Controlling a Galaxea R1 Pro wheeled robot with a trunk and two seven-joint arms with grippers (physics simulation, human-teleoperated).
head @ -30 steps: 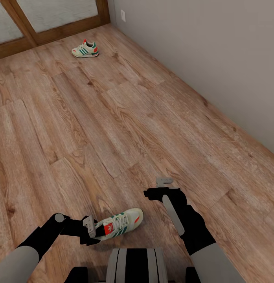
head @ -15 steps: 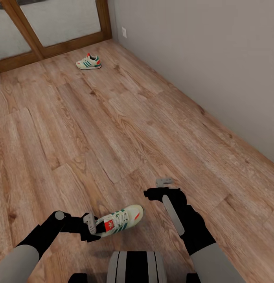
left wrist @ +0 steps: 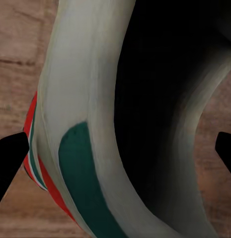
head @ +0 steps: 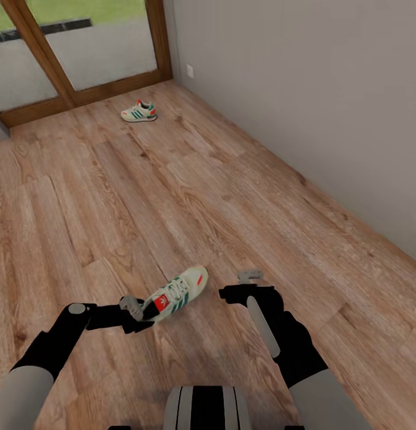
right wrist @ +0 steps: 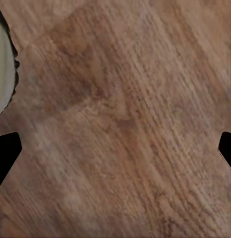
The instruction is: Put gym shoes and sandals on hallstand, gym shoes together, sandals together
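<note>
Head view, looking down over both arms: we see our left gripper, low and left of centre in the frame, clamped on the heel end of a white lace-up gym shoe with green side stripes and a red-orange tongue label. The shoe is tilted, its toe pointing up and to the right of the frame, above the light brown wood-grain plank floor. Our right gripper, just right of the held shoe and apart from it, hangs over bare planks.

Far off in the upper left of the frame, the second white gym shoe with green stripes and a red-orange heel tab sits on the floor, close to a wood-framed glass door. A plain grey wall runs along the right side of the frame.

Left wrist view: we look into the dark opening of the held shoe, its pale collar with green and red-orange trim lying between the two black fingertips at the frame's edges.

Right wrist view: our right gripper's fingers stand wide apart at the side edges with nothing between them but floor; a pale sliver of the held shoe shows at the upper left edge.
</note>
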